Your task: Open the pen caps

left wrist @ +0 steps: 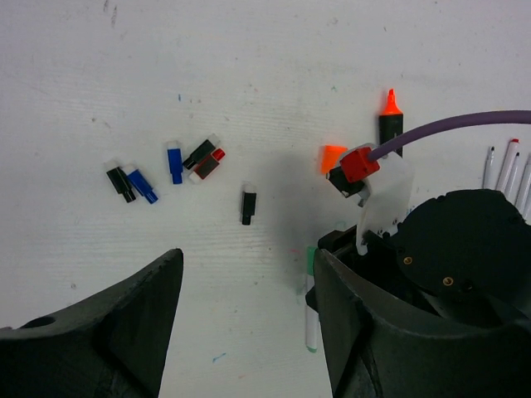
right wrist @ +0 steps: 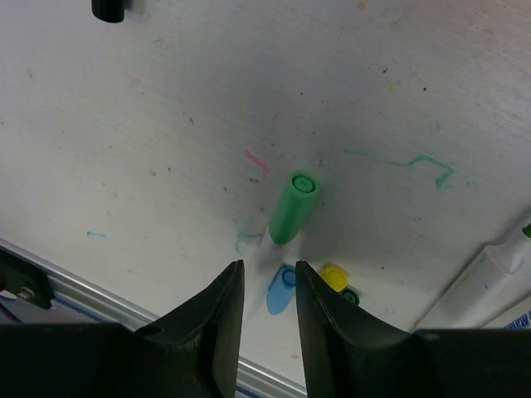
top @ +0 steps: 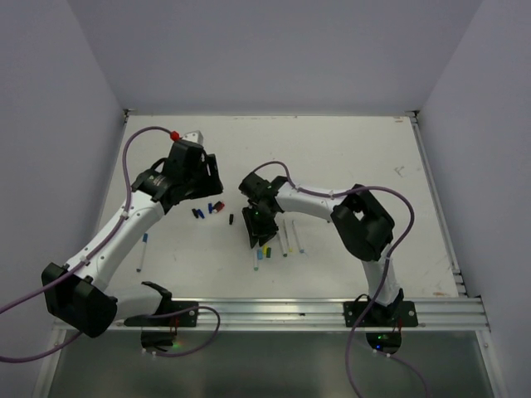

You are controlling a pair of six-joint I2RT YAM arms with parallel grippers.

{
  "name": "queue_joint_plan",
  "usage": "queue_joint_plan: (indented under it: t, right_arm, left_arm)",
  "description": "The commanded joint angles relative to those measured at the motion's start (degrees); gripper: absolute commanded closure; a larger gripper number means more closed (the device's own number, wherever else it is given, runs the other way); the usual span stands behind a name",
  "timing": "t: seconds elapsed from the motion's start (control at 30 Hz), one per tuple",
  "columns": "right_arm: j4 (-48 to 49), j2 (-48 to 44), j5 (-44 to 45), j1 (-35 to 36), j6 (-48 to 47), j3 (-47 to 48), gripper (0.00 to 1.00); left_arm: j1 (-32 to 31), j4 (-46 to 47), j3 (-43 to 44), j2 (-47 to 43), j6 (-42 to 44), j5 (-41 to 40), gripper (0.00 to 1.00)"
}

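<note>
The right gripper (right wrist: 270, 278) is hanging low over the surface (right wrist: 149, 124). Its fingers are drawn close, leaving only a narrow slot with nothing showing clamped inside it. That tight setting seems suited to pinching something as slim as these pens.

Just ahead of its tips a green cap (right wrist: 293, 209) is lying with its round end pointing away. I cannot tell whether it is sitting on a barrel or lying loose. A blue cap (right wrist: 280, 290) and a yellow cap (right wrist: 333, 278) are resting beneath the fingers, near the green one.

The left gripper (left wrist: 249, 261) is hovering with its jaws spread wide, holding nothing. It is probably waiting to act as the second grip, since pulling a cap needs one hold on the barrel and one on the cap.

Beyond it, the loose caps (left wrist: 207, 162) in black, blue and red are lying scattered, with a lone black cap (left wrist: 248, 205) set a little apart. These look like pens already dealt with.

The orange cap (left wrist: 332, 157) is sitting just beside the black marker (left wrist: 391, 133), whose orange tip is showing bare, so that one appears opened. A green-ended pen (left wrist: 311, 307) is lying partly under the right arm. More white pens (left wrist: 506, 166) are showing thin tips at the right edge.

Judging by this, the green pen is likely the one being worked on.
</note>
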Motion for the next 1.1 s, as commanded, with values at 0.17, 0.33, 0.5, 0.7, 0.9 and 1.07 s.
queue_joint_plan:
  t: [0.17,0.33,0.5,0.7,0.9,1.07]
  right_arm:
    - [1.87,3.29,3.39,1.02,1.75,2.57,0.78]
    - [2.49,4.35,2.86,1.46,2.1,2.83,1.0]
    - [2.15,-1.62,0.76,1.55,1.93,4.32,1.0]
    - [2.75,-9.45,-7.67,0.67,0.08,7.75,1.0]
    - [10.9,-15.94,-14.79,-2.84,1.74,2.66,1.0]
    - [14.36,-19.29,-17.97,-6.09,3.16,-1.82,1.0]
  left_arm:
    - [0.47,-1.64,1.27,-1.15,-0.52,0.81,0.33]
    - [0.47,-2.26,1.27,-0.89,-0.43,0.98,0.32]
    - [1.0,-2.26,1.44,0.34,0.27,3.44,0.32]
    - [3.28,6.59,-2.41,0.43,3.52,21.77,0.4]
    - [3.46,18.82,-9.19,-0.09,-0.43,36.31,0.5]
    - [3.46,19.71,-9.72,-0.53,-0.7,36.67,0.51]
